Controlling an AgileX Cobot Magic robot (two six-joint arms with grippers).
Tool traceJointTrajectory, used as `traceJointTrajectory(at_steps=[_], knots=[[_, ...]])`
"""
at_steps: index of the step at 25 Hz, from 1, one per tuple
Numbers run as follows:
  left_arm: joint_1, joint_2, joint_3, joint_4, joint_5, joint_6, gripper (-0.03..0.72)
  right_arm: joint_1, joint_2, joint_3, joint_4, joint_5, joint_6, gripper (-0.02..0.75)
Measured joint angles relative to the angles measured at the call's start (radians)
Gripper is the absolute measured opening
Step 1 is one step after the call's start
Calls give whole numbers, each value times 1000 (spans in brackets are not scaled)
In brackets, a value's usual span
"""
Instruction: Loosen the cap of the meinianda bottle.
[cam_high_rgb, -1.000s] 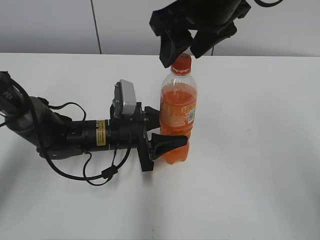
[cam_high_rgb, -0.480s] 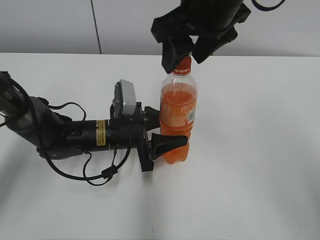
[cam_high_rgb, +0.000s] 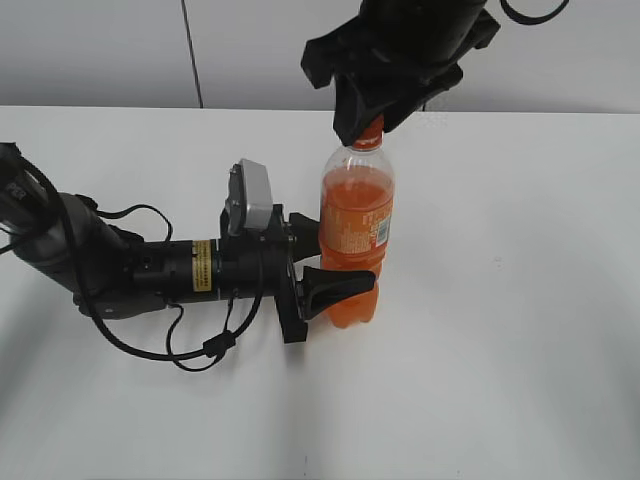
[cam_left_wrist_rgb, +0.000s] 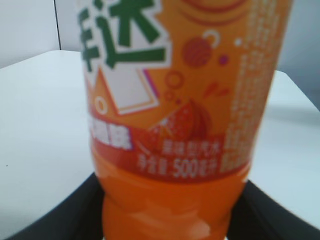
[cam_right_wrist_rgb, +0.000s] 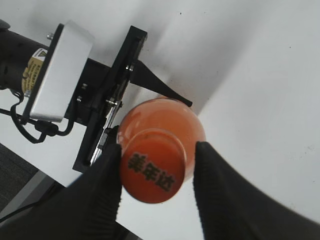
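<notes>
The meinianda bottle (cam_high_rgb: 356, 235) stands upright on the white table, full of orange drink, and its label fills the left wrist view (cam_left_wrist_rgb: 170, 100). My left gripper (cam_high_rgb: 330, 262) lies along the table and is shut on the bottle's lower body; its black fingers show either side of the bottle (cam_left_wrist_rgb: 170, 215). My right gripper (cam_high_rgb: 375, 115) hangs over the bottle top. In the right wrist view the orange cap (cam_right_wrist_rgb: 151, 172), with dark characters on top, sits between the fingers (cam_right_wrist_rgb: 156, 152). The left finger touches the cap and the right finger stands off with a gap. In the exterior view the fingers hide most of the cap.
The white table (cam_high_rgb: 520, 300) spreads round the bottle. The left arm and its cables (cam_high_rgb: 150, 270) lie across the table's left side. A grey wall (cam_high_rgb: 100, 50) runs along the far edge.
My right gripper has come down over the cap, and its fingers have drawn in round it. The cap, plain to see before, is now mostly covered. The left gripper and the bottle have not moved.
</notes>
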Motion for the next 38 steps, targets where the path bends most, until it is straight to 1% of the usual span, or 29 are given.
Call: traceJointTrajectory(at_steps=[1,2,5,8,12,14,18,24,38], knots=[[0,0,0,-1,1,0,403,0,0,0,1,0,-1,277],[0,0,0,-1,1,0,403,0,0,0,1,-1,-8,269],[0,0,0,-1,1,0,403,0,0,-1,2,0,-73,269],[0,0,0,0,0,0,403,0,0,-2,9,9,-201,269],[0,0,0,3,-1,4,402,0,0,-4,16,16,-488,269],[0,0,0,6,-2,5,402,0,0,-7,17,19,-674,269],[0,0,0,7,-3,8,402,0,0,-16,16,31,-932,269],[-1,0,0,6,-3,8,402,0,10,-48,-2,56,-1145,269],[-1,0,0,6,-2,8,402,0,11,-50,11,58,-1628,269]])
